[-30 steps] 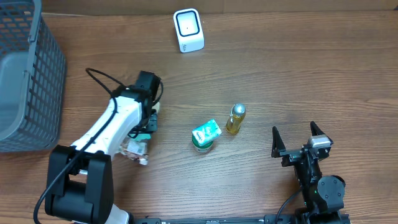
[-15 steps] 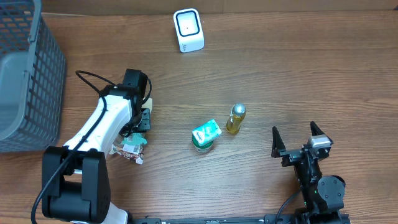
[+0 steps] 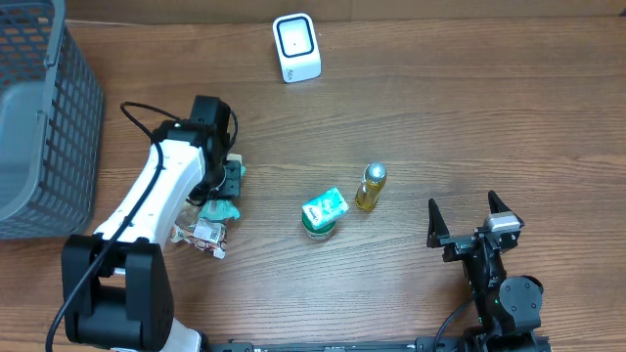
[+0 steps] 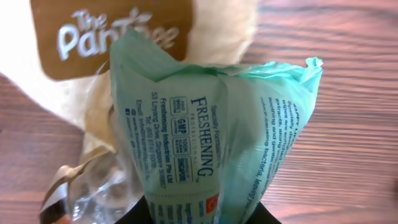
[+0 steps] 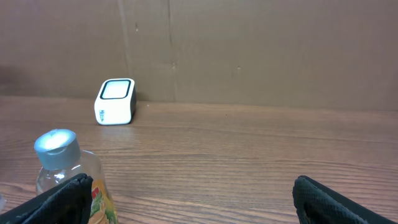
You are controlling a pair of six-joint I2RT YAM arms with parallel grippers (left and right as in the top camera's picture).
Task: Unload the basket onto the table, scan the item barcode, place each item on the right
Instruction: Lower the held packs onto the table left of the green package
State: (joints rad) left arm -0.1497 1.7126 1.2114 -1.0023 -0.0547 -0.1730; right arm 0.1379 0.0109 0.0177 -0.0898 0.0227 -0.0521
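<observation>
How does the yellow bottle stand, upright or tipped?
Upright: the right wrist view shows the yellow bottle standing, silver cap on top.

Left wrist: green packet (image 4: pixel 211 124) fills the view and runs off the bottom edge; black fingertips show on either side of it there. It covers part of the brown label (image 4: pixel 56 65), which reads "The Pan…", rest hidden.

Overhead: left gripper (image 3: pixel 230 186) mostly under the left arm (image 3: pixel 161 196); jaws not readable, grip on the packet cannot be told. Basket (image 3: pixel 59 117) cut by left and top edges. Print on clear bag (image 3: pixel 203 233) and green carton (image 3: pixel 323 209) too small to read.

Right wrist: bottle (image 5: pixel 59 162) cut by bottom edge. Right gripper (image 5: pixel 189 183) shows fingertips only, at the lower corners.
</observation>
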